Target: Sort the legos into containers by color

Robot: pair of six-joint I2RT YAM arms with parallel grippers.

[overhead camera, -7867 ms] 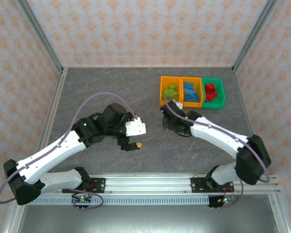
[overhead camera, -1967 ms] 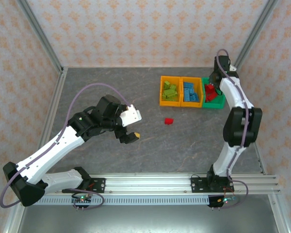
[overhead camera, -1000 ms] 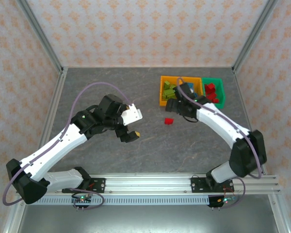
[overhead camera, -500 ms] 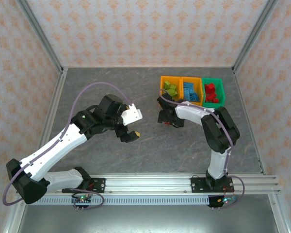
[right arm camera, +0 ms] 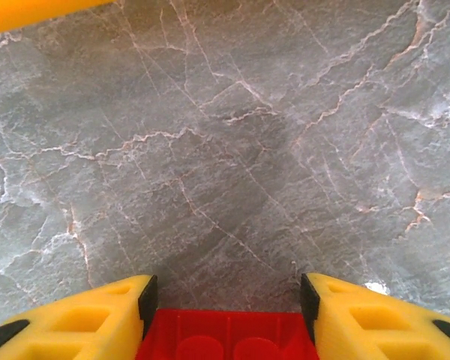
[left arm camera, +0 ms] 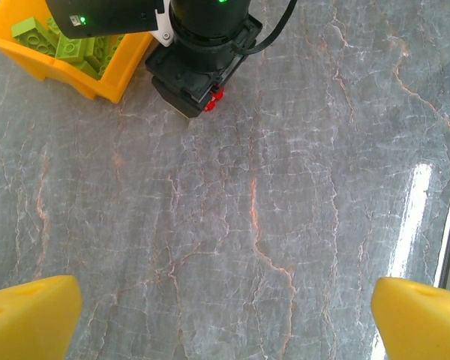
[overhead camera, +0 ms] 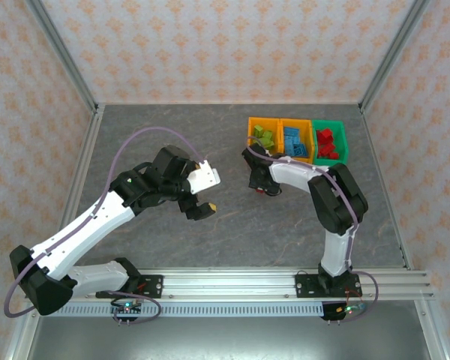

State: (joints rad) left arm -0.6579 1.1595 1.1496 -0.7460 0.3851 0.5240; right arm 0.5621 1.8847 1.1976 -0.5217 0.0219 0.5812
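Observation:
A red lego (right arm camera: 225,337) lies on the grey table between the fingers of my right gripper (right arm camera: 226,301), with both pads against its sides. From above, that gripper (overhead camera: 259,183) points down at the table just in front of the bins, and a bit of the red lego (left arm camera: 215,96) peeks out beside it. The left orange bin (overhead camera: 250,142) holds lime green legos (overhead camera: 264,137), the middle orange bin (overhead camera: 296,160) holds light blue legos (overhead camera: 293,142), and the green bin (overhead camera: 343,146) holds red legos (overhead camera: 327,142). My left gripper (overhead camera: 200,208) hovers open over bare table, its yellow fingertips (left arm camera: 30,315) wide apart.
The bins stand in a row at the back right. Patterned walls and metal frame posts (overhead camera: 58,52) enclose the table. A metal rail (overhead camera: 225,283) runs along the near edge. An orange bin's edge (right arm camera: 30,11) shows in the right wrist view.
My right arm swung from the green bin back to the loose red lego on the table and came down around it. The left arm has barely moved.

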